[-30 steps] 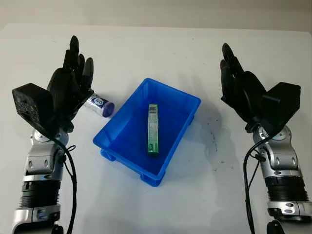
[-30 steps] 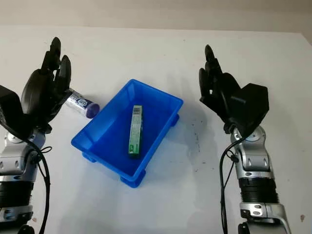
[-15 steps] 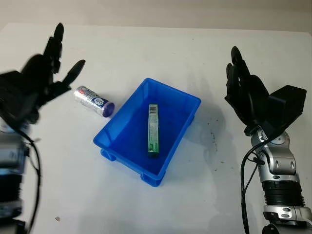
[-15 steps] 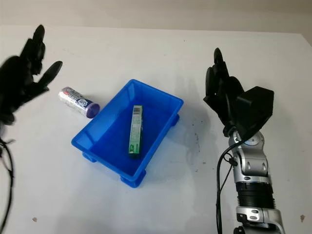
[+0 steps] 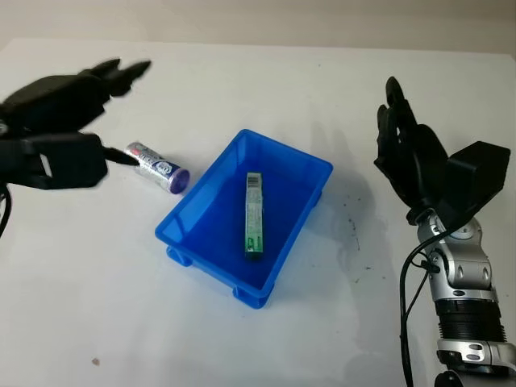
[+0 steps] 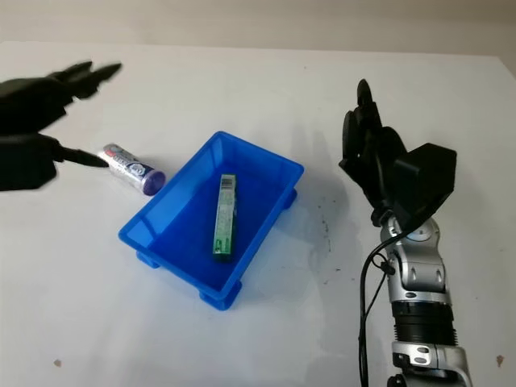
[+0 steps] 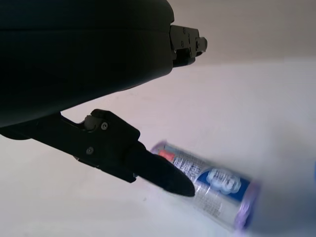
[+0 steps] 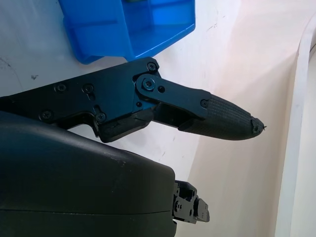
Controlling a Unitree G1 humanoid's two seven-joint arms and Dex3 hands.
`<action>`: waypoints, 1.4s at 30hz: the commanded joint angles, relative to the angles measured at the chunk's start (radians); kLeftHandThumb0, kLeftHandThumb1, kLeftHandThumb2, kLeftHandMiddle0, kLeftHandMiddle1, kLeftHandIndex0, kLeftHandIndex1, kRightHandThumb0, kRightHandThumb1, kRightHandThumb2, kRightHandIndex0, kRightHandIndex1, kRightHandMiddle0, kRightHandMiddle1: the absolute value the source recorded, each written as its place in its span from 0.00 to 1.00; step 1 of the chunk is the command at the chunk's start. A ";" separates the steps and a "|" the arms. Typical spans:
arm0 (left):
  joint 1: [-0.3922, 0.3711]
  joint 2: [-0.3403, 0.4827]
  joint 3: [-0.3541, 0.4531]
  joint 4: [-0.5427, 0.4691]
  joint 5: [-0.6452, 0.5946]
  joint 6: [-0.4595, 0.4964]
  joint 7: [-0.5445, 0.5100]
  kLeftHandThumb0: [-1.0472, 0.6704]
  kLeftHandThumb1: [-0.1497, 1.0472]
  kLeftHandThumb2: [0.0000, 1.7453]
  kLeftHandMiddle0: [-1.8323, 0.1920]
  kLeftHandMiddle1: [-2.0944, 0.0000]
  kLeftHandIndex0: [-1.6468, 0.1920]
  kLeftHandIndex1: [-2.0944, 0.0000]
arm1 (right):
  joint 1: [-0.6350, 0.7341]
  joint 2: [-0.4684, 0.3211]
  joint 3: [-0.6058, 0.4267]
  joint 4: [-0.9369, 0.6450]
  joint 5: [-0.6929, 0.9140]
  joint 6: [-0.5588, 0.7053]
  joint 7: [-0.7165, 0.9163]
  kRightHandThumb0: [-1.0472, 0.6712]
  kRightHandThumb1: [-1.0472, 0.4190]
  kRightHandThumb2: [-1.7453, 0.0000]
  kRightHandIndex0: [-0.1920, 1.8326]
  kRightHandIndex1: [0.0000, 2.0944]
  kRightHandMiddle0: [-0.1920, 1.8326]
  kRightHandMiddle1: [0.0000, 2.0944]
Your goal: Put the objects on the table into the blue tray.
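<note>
Hovering open beside the tube (image 5: 156, 167), left robot hand (image 5: 68, 121) clears the tray rim (image 5: 192, 192).

A white table (image 5: 266, 339) carries a blue tray (image 5: 187, 228) near its middle. A small silver-and-purple tube (image 5: 156, 167) lies on its side just left of the tray.
</note>
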 commanded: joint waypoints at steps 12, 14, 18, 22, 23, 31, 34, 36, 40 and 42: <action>-0.068 -0.003 -0.130 0.093 0.206 -0.167 0.111 0.33 0.82 0.03 0.93 0.97 0.90 0.96 | 0.031 -0.011 0.001 -0.024 -0.031 -0.024 -0.004 0.17 0.00 0.57 0.00 0.00 0.00 0.00; -0.063 -0.006 -0.136 0.097 0.211 -0.171 0.117 0.35 0.83 0.03 0.92 0.97 0.89 0.96 | 0.031 -0.011 0.000 -0.020 -0.032 -0.025 -0.002 0.17 0.00 0.57 0.00 0.00 0.00 0.00; -0.066 -0.015 -0.156 0.130 0.227 -0.192 0.148 0.39 0.84 0.03 0.90 0.96 0.87 0.96 | 0.031 -0.007 -0.003 -0.014 -0.030 -0.028 -0.001 0.17 0.00 0.57 0.00 0.00 0.00 0.00; -0.077 -0.027 -0.174 0.181 0.241 -0.227 0.203 0.42 0.85 0.04 0.86 0.96 0.84 0.95 | 0.035 -0.007 -0.003 -0.017 -0.033 -0.027 -0.003 0.16 0.00 0.58 0.00 0.00 0.00 0.00; -0.080 -0.031 -0.177 0.194 0.242 -0.233 0.213 0.42 0.85 0.04 0.85 0.96 0.83 0.95 | 0.035 -0.007 -0.004 -0.017 -0.032 -0.026 -0.003 0.16 0.00 0.58 0.00 0.00 0.00 0.00; -0.112 -0.074 -0.207 0.321 0.252 -0.251 0.268 0.46 0.88 0.04 0.76 0.95 0.75 0.94 | 0.043 -0.013 -0.011 -0.037 -0.029 -0.002 -0.006 0.17 0.00 0.58 0.00 0.00 0.00 0.00; -0.133 -0.084 -0.235 0.377 0.283 -0.262 0.316 0.46 0.91 0.04 0.72 0.95 0.71 0.94 | 0.045 -0.013 -0.016 -0.045 -0.023 0.001 -0.005 0.17 0.00 0.58 0.00 0.00 0.00 0.00; -0.146 -0.090 -0.257 0.412 0.312 -0.263 0.357 0.46 0.93 0.04 0.68 0.95 0.68 0.93 | 0.047 -0.015 -0.018 -0.049 -0.020 0.002 -0.001 0.17 0.00 0.58 0.00 0.00 0.00 0.00; -0.176 -0.100 -0.316 0.489 0.390 -0.264 0.471 0.44 0.96 0.04 0.57 0.91 0.59 0.90 | 0.047 -0.016 -0.019 -0.047 -0.019 -0.001 0.003 0.17 0.00 0.58 0.00 0.00 0.00 0.00; -0.187 -0.103 -0.341 0.517 0.419 -0.263 0.520 0.42 0.99 0.06 0.68 0.57 0.59 0.76 | 0.046 -0.016 -0.021 -0.048 -0.018 0.002 0.003 0.17 0.00 0.58 0.00 0.00 0.00 0.00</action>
